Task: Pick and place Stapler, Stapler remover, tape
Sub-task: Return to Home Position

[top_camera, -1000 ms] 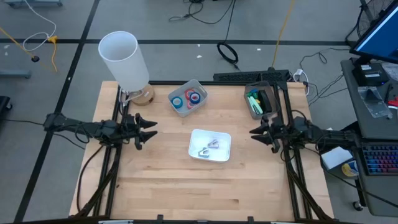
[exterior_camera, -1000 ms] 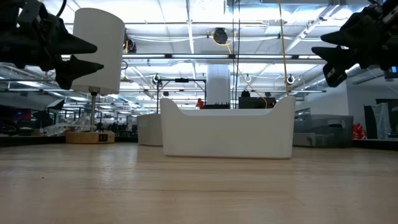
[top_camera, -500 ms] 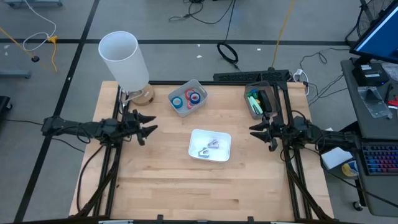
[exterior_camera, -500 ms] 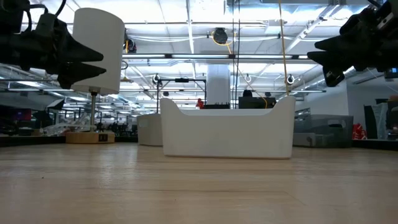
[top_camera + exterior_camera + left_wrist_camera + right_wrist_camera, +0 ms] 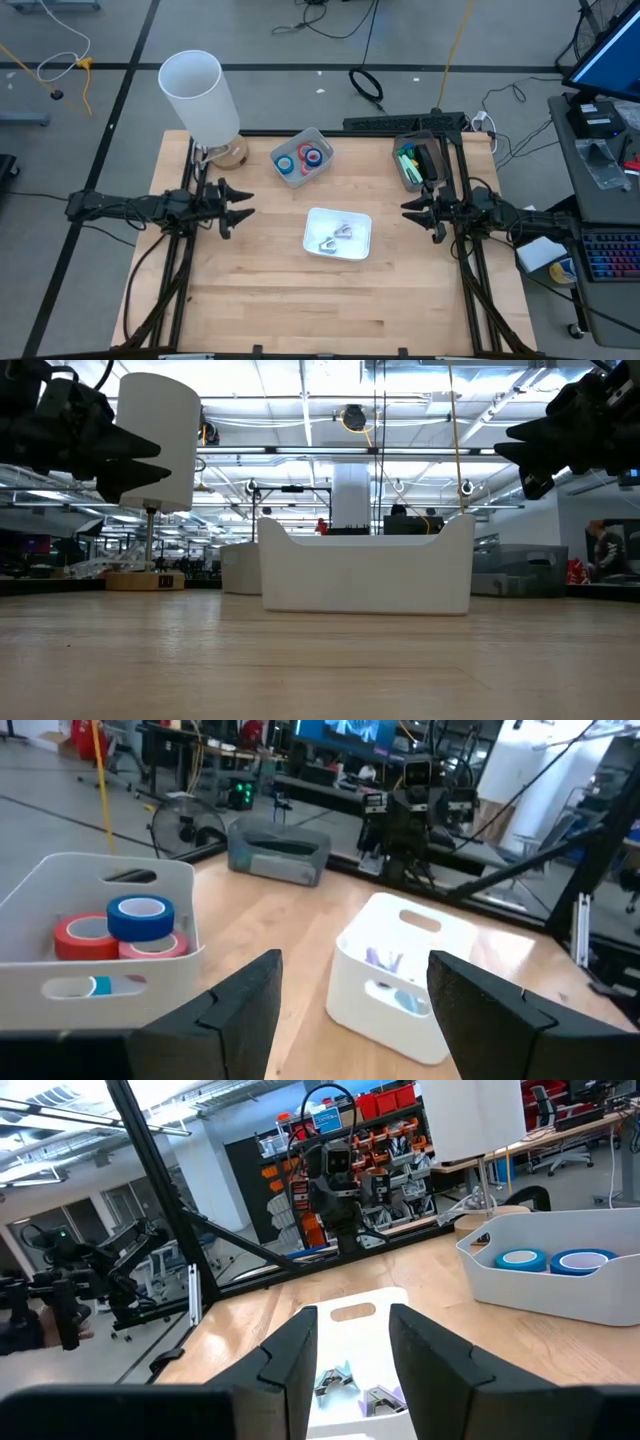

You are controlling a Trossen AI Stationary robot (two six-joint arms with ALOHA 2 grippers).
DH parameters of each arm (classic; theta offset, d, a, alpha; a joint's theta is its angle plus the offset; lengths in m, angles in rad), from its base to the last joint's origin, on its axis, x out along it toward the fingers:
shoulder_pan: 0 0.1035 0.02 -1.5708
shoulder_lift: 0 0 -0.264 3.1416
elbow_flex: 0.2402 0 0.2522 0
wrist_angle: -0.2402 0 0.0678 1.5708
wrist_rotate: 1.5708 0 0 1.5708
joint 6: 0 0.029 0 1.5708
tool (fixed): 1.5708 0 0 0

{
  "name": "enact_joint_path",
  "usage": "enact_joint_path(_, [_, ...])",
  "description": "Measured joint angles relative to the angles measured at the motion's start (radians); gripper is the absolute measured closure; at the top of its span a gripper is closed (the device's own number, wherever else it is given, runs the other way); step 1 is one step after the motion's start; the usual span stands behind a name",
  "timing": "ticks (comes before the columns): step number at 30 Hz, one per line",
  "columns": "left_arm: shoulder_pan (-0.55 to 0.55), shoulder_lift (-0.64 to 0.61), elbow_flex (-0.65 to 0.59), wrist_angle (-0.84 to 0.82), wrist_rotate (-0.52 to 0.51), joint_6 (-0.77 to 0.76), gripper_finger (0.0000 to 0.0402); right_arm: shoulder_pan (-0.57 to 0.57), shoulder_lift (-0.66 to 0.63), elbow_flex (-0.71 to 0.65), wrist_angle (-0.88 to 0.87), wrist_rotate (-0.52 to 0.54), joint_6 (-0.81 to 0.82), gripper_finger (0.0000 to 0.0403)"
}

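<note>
Several red and blue tape rolls (image 5: 304,158) lie in a grey bin (image 5: 288,170) at the table's far middle; the left wrist view shows a blue roll (image 5: 140,914) on top of red ones. Small metal pieces that look like stapler removers (image 5: 336,236) lie in a white bin (image 5: 358,247) at the table's centre. A green thing, perhaps the stapler (image 5: 406,160), sits in a dark bin (image 5: 428,172) at the far right. My left gripper (image 5: 246,207) hovers open at the table's left, pointing level at the white bin. My right gripper (image 5: 406,213) hovers open at the right, facing it, with nothing between its fingers.
A lamp with a tall white shade (image 5: 198,92) stands on a wooden foot at the far left corner, just behind my left gripper. Bare wood lies along the table's near half (image 5: 320,310). A desk with a keyboard and monitor stands beyond the right edge.
My left gripper has rolled a little about its own pointing line and stayed where it was. My right gripper has also rolled slightly. Nothing in the bins has moved.
</note>
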Motion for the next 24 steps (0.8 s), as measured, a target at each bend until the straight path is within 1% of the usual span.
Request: enact_joint_path(24, [0.0,0.0,0.0,0.006,-0.006,-0.013,0.0153,0.0,0.0,0.0,0.0,0.0,0.0,0.028])
